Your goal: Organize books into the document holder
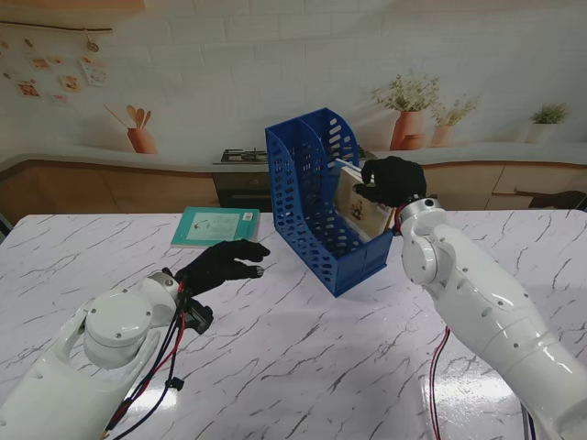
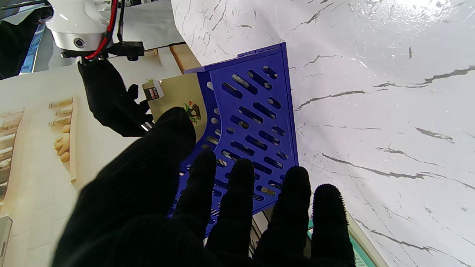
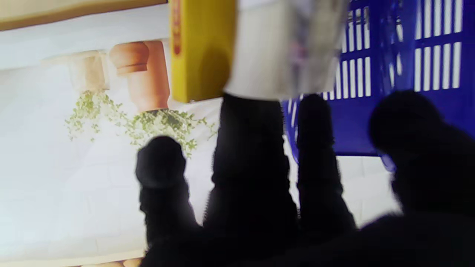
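The blue perforated document holder stands on the marble table, tilted, its open side toward my right hand. A beige illustrated book stands upright in the holder's rightmost slot, and my right hand is opening at its top edge. The left wrist view shows that book beside the holder's wall. In the right wrist view its yellow spine is blurred. A teal book lies flat to the left of the holder. My left hand hovers open between the teal book and the holder, holding nothing.
The white marble table stretches toward me between both arms. Behind it is a wall backdrop with a printed counter and potted plants. Red and black cables hang along my left forearm.
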`<action>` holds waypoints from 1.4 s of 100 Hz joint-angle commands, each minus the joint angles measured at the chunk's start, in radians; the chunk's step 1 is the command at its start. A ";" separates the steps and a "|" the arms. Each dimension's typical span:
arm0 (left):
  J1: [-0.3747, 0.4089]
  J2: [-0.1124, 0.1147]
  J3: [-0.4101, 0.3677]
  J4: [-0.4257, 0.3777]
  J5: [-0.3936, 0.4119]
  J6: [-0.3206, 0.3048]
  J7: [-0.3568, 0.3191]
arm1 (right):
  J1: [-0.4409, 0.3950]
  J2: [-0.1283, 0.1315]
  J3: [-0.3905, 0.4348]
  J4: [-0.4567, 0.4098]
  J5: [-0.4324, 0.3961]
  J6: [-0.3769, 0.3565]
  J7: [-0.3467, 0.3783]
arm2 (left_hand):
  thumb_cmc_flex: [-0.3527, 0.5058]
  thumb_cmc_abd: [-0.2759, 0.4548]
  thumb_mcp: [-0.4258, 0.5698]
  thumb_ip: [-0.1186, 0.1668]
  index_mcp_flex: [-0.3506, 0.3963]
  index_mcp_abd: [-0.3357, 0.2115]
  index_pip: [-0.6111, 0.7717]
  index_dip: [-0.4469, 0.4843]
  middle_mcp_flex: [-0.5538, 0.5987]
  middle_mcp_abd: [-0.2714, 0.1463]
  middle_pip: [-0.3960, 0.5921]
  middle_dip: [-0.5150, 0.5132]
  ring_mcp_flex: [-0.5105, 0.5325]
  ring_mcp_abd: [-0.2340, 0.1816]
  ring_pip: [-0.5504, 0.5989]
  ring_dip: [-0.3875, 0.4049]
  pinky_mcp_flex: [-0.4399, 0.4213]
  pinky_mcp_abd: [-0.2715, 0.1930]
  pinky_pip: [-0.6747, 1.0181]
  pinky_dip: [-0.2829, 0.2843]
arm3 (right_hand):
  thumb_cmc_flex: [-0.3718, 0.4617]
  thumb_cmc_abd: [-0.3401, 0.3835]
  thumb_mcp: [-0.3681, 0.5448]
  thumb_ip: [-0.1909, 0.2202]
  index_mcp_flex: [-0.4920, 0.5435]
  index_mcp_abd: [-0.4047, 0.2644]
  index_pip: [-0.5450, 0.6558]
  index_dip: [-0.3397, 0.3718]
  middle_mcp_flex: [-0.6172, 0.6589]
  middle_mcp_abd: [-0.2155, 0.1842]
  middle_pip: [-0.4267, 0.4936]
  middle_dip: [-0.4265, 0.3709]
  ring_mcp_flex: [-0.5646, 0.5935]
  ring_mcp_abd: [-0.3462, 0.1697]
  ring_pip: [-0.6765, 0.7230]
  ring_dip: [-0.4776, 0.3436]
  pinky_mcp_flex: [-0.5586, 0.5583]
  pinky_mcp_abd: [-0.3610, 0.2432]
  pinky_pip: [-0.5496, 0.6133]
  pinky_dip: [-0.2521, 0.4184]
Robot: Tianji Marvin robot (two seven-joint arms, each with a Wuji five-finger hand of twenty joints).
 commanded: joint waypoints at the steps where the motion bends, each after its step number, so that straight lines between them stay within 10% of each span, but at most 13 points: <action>1: 0.001 -0.002 0.004 0.016 0.006 -0.037 -0.008 | -0.038 0.000 0.006 -0.032 0.004 0.004 -0.001 | -0.012 0.005 -0.020 0.018 0.001 -0.052 0.004 0.008 -0.015 -0.046 -0.010 -0.009 -0.027 -0.025 -0.029 -0.006 -0.019 -0.025 -0.043 0.018 | -0.037 0.054 -0.027 0.074 -0.035 0.035 -0.098 0.005 -0.052 -0.003 -0.042 -0.023 -0.079 0.063 -0.138 -0.054 -0.091 0.020 -0.066 0.032; 29: 0.001 -0.001 0.002 0.028 0.026 -0.048 -0.004 | -0.151 0.004 0.102 -0.194 0.038 0.005 0.047 | -0.019 0.006 -0.019 0.016 -0.003 -0.062 0.018 0.013 -0.001 -0.050 -0.011 -0.007 -0.021 -0.036 -0.033 -0.008 -0.018 -0.027 -0.045 0.020 | -0.022 0.097 -0.134 0.086 -0.152 0.110 -0.276 -0.066 -0.210 0.033 -0.216 -0.128 -0.287 0.099 -0.475 -0.183 -0.439 0.080 -0.407 -0.027; 106: -0.017 -0.004 0.014 0.073 0.026 -0.074 0.000 | -0.619 0.012 0.330 -0.561 0.180 -0.144 0.104 | -0.023 0.010 -0.010 0.015 -0.016 -0.059 0.081 0.071 -0.004 -0.052 0.007 0.016 -0.023 -0.050 -0.025 0.003 -0.021 -0.035 -0.066 0.019 | 0.003 0.108 -0.196 0.091 -0.132 0.115 -0.255 -0.075 -0.219 0.054 -0.195 -0.102 -0.276 0.114 -0.460 -0.165 -0.437 0.104 -0.396 0.027; 140: -0.052 -0.004 0.027 0.112 0.058 -0.099 0.005 | -0.759 0.017 0.405 -0.658 0.300 -0.183 0.190 | -0.043 0.021 -0.035 0.014 -0.020 -0.066 0.044 0.044 -0.019 -0.046 -0.009 0.000 -0.039 -0.132 -0.069 -0.047 -0.011 -0.083 -0.151 -0.018 | 0.016 0.124 -0.231 0.096 -0.146 0.125 -0.271 -0.083 -0.235 0.056 -0.242 -0.122 -0.307 0.122 -0.515 -0.193 -0.483 0.131 -0.484 -0.010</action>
